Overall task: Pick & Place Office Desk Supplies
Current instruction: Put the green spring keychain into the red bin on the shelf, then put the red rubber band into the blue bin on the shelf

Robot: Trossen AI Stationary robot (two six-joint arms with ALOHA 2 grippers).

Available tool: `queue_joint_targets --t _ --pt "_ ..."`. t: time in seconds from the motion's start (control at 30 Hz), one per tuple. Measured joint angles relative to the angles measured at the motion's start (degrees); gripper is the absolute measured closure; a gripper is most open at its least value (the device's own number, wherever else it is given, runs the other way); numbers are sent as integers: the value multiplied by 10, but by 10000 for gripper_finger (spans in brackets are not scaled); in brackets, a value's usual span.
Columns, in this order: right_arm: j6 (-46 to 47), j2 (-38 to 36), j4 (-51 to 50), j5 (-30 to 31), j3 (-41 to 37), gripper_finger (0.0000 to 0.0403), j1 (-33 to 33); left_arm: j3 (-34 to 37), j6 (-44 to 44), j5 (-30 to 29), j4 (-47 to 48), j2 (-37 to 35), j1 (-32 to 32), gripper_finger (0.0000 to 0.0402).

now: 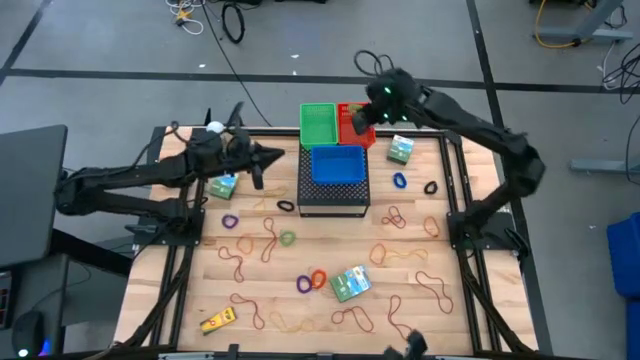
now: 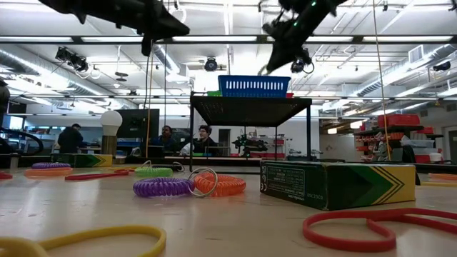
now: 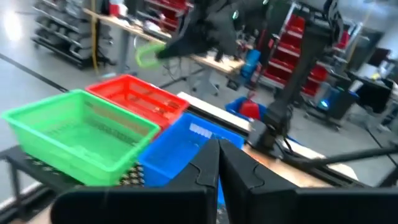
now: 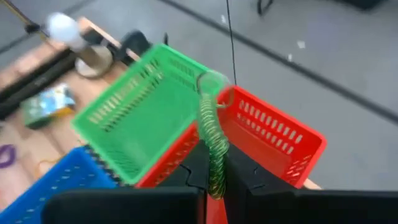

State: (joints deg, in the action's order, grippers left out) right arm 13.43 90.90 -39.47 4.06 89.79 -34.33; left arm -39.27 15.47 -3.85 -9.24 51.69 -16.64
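Left gripper: jaws pressed together, empty, raised to the left of the blue basket, with open air around them. Right gripper: jaws clamped on a green coiled ring, which hangs above the red basket. Rubber bands and green printed boxes lie scattered on the desk, well apart from both jaws.

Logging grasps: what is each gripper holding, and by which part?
Right gripper: green coiled ring, pinched at one end. Left gripper: shut, nothing held.
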Motion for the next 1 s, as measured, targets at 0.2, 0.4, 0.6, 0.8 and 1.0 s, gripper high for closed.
queue_joint_targets --t 0.2,0.4,0.6,0.8,1.0 --pt "-3 73 -47 -36 57 377 -38 2 -31 -20 6 -5 -19 390" --pt "-9 100 -49 -52 53 376 -49 2 -2 -51 9 13 -20 389" --pt "-19 115 -49 -78 51 360 -52 2 -2 -51 9 25 -17 389" --pt "-22 115 -46 -80 51 324 -50 2 -1 -57 8 28 -17 388" --pt "-33 120 -48 -75 51 282 -50 2 11 -83 9 28 -18 388"
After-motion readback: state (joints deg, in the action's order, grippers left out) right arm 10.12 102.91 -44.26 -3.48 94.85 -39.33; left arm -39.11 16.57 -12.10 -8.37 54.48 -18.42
